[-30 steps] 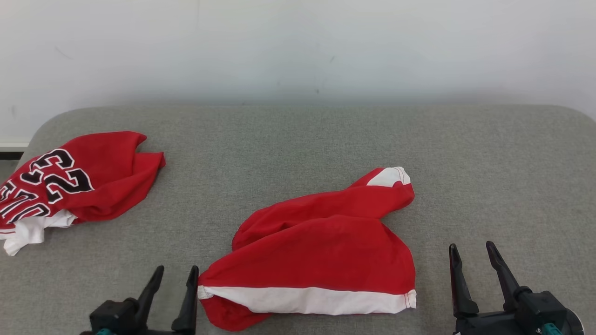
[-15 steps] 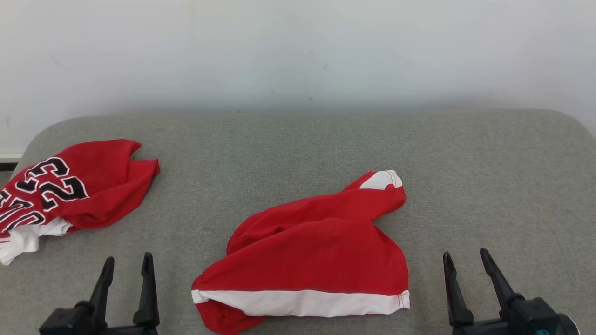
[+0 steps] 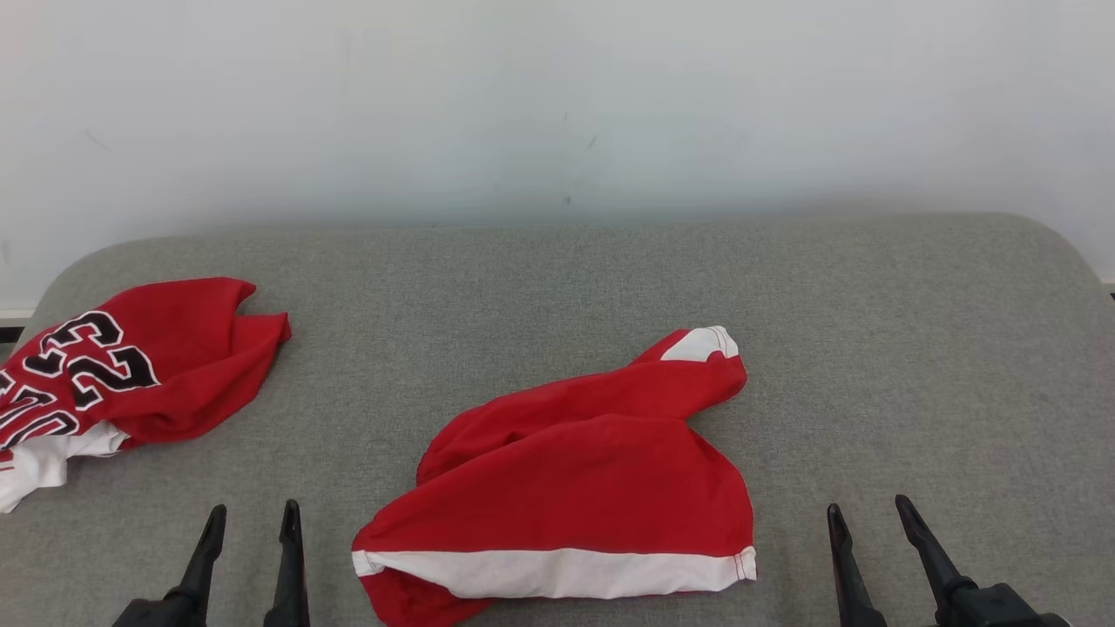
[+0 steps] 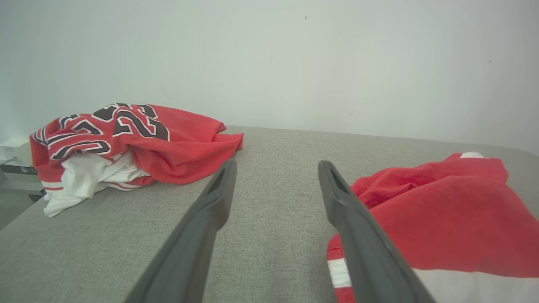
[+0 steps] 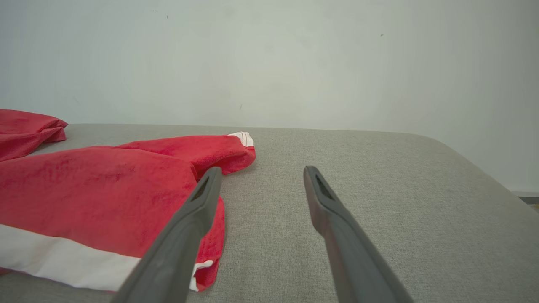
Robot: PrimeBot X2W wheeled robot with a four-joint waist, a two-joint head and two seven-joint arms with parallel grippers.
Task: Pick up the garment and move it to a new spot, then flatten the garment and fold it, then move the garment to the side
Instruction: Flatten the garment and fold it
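The red garment point(image 3: 575, 488) with a white band lies rumpled at the front middle of the grey desk point(image 3: 915, 348), between the two grippers and touching neither. The left gripper point(image 3: 253, 514) and right gripper point(image 3: 868, 509) both have their fingers apart and hold nothing. A red numbered jersey point(image 3: 131, 374) sits well apart at the far left. Nothing is flattened or folded yet, so I judge the task at an early step. Next, each gripper likely needs to reach in and pinch an outer edge of the cloth
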